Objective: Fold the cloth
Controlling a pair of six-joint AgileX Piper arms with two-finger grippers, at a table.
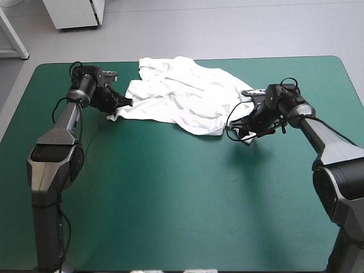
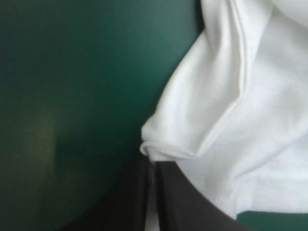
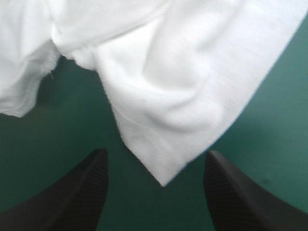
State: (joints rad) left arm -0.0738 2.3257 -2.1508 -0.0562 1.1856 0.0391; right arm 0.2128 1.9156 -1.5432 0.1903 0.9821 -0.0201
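The white T-shirt (image 1: pixel 179 94) lies crumpled and partly spread near the table's far edge. At its left edge, my left gripper (image 1: pixel 124 104) is shut on a bunched fold of the T-shirt (image 2: pixel 231 120). In the left wrist view a thin strip of white shows between the black fingers (image 2: pixel 183 192). My right gripper (image 1: pixel 242 122) is at the shirt's near right corner, low over the cover. In the right wrist view it (image 3: pixel 156 156) stands open, with a pointed corner of the T-shirt (image 3: pixel 173 82) reaching in between the fingers, untouched.
The table's far edge (image 1: pixel 187 58) runs just behind the shirt. Bare teal-green cover (image 1: pixel 182 199) stretches from the shirt to the near edge and out to both sides.
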